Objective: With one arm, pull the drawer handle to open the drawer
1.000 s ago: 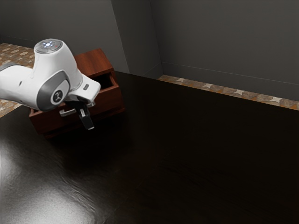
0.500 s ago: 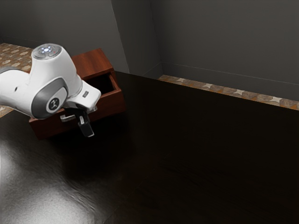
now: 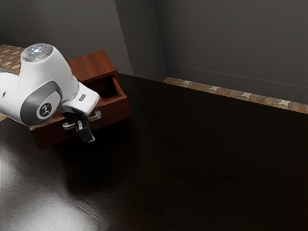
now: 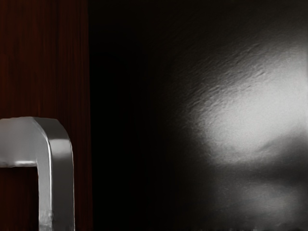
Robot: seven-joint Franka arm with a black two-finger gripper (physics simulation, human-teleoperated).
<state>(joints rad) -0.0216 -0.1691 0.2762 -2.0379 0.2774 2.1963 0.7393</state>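
wooden drawer [image 3: 113, 107] stands partly open on the counter [image 3: 192, 159], far left. the gripper [image 3: 88, 136] is at its silver handle [image 4: 50, 168]; clenched or released, i cannot tell.

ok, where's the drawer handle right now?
At the exterior view's left, the drawer handle sits on the red-brown drawer front, right at the gripper. The wrist view shows it close up against the wood.
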